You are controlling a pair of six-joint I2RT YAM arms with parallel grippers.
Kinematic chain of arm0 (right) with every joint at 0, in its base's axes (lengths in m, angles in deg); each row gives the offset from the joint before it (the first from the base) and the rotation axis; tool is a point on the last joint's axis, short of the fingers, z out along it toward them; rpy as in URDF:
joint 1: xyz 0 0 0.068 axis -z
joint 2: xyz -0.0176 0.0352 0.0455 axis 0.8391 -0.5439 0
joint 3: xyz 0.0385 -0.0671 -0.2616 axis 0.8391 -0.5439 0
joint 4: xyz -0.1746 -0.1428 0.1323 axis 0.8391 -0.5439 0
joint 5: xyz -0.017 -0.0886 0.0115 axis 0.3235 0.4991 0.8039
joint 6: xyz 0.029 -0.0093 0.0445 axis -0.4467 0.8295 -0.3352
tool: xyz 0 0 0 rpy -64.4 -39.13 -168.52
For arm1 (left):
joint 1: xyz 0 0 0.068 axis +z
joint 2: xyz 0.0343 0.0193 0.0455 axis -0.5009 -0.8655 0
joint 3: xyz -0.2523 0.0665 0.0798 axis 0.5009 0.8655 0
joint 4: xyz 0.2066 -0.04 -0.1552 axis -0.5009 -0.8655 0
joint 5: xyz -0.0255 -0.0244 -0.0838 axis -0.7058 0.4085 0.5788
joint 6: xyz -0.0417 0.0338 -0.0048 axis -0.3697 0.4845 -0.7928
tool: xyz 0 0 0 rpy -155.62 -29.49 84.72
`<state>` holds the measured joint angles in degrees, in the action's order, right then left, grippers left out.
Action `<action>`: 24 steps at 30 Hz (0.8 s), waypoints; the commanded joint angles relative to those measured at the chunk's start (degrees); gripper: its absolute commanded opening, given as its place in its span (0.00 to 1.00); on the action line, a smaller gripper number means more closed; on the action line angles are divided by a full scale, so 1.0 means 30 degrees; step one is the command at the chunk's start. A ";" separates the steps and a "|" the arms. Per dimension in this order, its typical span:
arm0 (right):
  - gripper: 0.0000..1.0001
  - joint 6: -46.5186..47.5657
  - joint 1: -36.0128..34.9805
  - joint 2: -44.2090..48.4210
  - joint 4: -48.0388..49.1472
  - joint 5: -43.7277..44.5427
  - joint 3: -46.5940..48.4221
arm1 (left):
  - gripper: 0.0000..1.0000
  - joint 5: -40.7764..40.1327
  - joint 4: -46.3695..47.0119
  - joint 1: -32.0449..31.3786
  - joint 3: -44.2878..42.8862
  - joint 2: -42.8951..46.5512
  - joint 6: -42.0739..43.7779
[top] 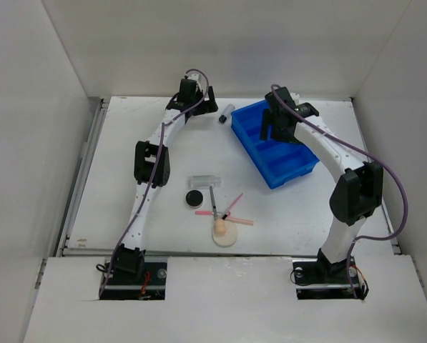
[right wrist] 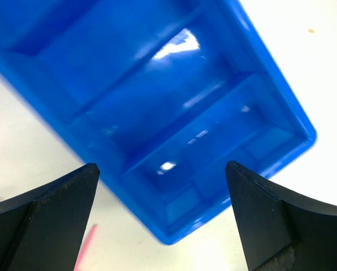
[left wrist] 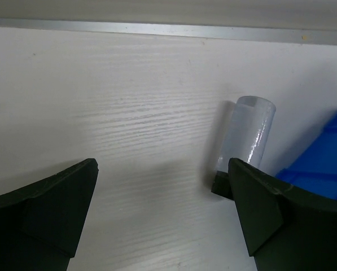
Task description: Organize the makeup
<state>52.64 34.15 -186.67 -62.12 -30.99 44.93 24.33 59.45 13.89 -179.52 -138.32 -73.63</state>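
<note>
A clear round tube with a dark cap [top: 225, 114] lies at the back, by the blue tray's [top: 307, 168] left corner. In the left wrist view the tube [left wrist: 250, 132] lies just past my right finger [left wrist: 281, 220]. My left gripper [top: 207, 106] [left wrist: 162, 214] is open and empty over bare table beside it. My right gripper [top: 269, 128] [right wrist: 162, 214] is open and empty, hovering over the tray [right wrist: 100, 164], whose compartments look empty. In the middle lie a black compact [top: 194, 198], a clear rectangular tube [top: 204, 181], a dark pencil [top: 213, 199], pink sticks [top: 236, 219], and a peach sponge [top: 219, 229] on a beige puff [top: 229, 239].
White walls enclose the table on three sides. A metal rail [left wrist: 157, 29] runs along the back edge just beyond the left gripper. The tray sits askew at the back right. A pink stick tip [right wrist: 83, 248] shows beside the tray in the right wrist view.
</note>
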 commanded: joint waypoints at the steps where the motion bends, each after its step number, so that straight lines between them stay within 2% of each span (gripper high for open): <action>1: 1.00 0.0503 0.0044 0.0955 0.1510 -0.2633 0.2409 | 1.00 0.0797 -0.0605 -0.0384 0.0585 0.2574 0.0761; 2: 0.99 0.0738 0.0044 0.0665 0.1833 -0.3337 0.3026 | 1.00 0.0625 -0.1245 -0.0384 0.0995 0.3738 0.0761; 4: 0.99 0.0740 -0.0335 -0.0328 0.1836 -0.4422 0.4925 | 1.00 -0.0544 -0.1457 -0.0384 0.3567 0.5556 0.0587; 5: 0.97 0.0740 -0.0337 -0.1813 0.1517 -0.4428 0.7488 | 1.00 -0.1100 -0.1457 -0.0384 0.4709 0.7654 0.0585; 7: 0.97 0.0740 -0.1153 -0.3548 0.0288 -0.4428 1.0341 | 1.00 -0.3060 -0.2331 -0.0384 0.7254 0.9571 0.0409; 8: 0.96 0.0740 -0.1389 -0.4427 -0.0152 -0.4225 1.3169 | 1.00 -0.3735 -0.3061 -0.0384 0.7617 1.0363 0.0409; 9: 0.96 0.0914 -0.1595 -0.5973 -0.0533 -0.4223 1.4387 | 1.00 -0.4322 -0.4808 -0.0384 0.7824 1.1734 0.0670; 12: 0.95 0.0916 -0.1802 -0.7856 -0.0482 -0.4630 1.7347 | 1.00 -0.7629 -0.7104 -0.0384 0.8994 1.4225 0.0878; 14: 0.94 0.0594 -0.1802 -0.8301 0.0893 -0.6580 1.7739 | 1.00 -1.0522 -0.8107 -0.0384 1.1237 1.5724 -0.0027; 16: 0.93 0.0594 -0.1802 -0.8535 0.1918 -0.7820 1.7478 | 1.00 -1.1472 -0.8368 -0.0384 1.2974 1.8089 -0.1105; 17: 0.93 0.0217 -0.1802 -0.8537 0.3258 -0.8348 1.7127 | 1.00 -1.1244 -0.8371 -0.0384 1.4316 1.8772 -0.1404; 20: 0.91 -0.0341 -0.1978 -0.9618 0.4936 -0.9143 1.6770 | 1.00 -1.0280 -0.9160 0.0085 1.5528 2.0505 -0.2255; 24: 0.91 -0.0840 -0.1978 -1.1435 0.5117 -0.8940 1.8498 | 1.00 -0.9045 -1.0449 -0.0118 1.5447 2.0507 -0.1497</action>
<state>52.23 28.36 -218.51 -52.39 -55.66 96.66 -3.91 33.44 14.16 -134.17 -75.05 -77.80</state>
